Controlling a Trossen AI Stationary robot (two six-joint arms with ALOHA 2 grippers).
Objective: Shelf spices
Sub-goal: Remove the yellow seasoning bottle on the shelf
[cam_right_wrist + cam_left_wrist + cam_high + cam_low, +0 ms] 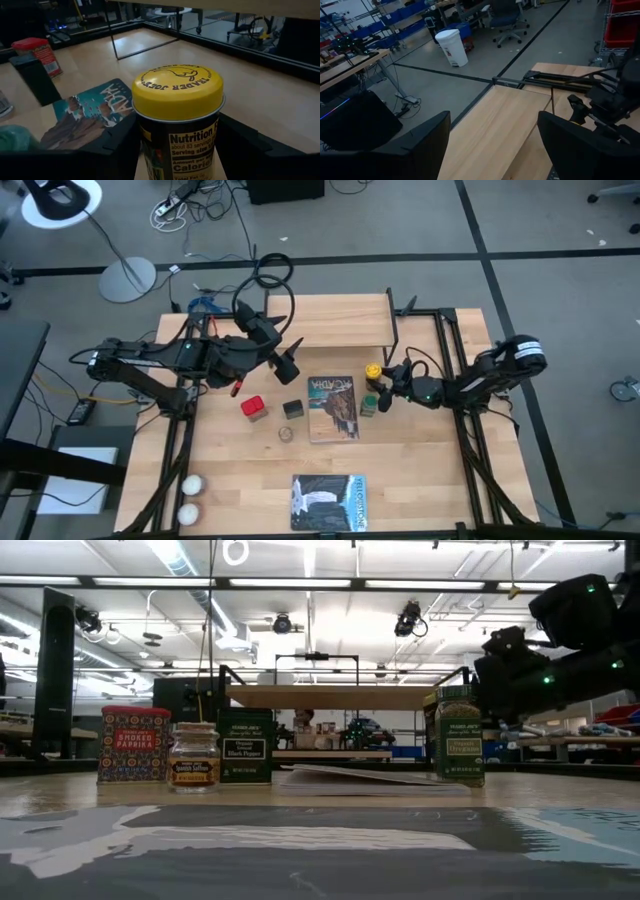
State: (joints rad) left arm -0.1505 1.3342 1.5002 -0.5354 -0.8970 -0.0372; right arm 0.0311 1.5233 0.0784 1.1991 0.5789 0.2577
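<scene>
right end effector (385, 385): fingers sit either side of the yellow-lidded jar (177, 117), opening; it reads as not clamped on, near the book (333, 408) on the surface (420, 470).
left end effector (290, 365): fingers apart, holding nothing, hovering beside the shelf (335, 320) above the surface.
risk, slip: your fingers are opening on a smooth round jar; a fast lift could let it tilt or twist out.
risk, collision: the green jar (368, 404) stands just beside the yellow-lidded one; swinging sideways could knock it over.
risk, shelf: the board's edge is near; rise too little and you clip it.
count, spices: five; red tin (253, 408), dark square tin (292, 409), tiny pale jar (286, 434), green jar, yellow-lidded jar.
count, on shelf: none.
count, books: two.
count, white balls (190, 498): two.
</scene>
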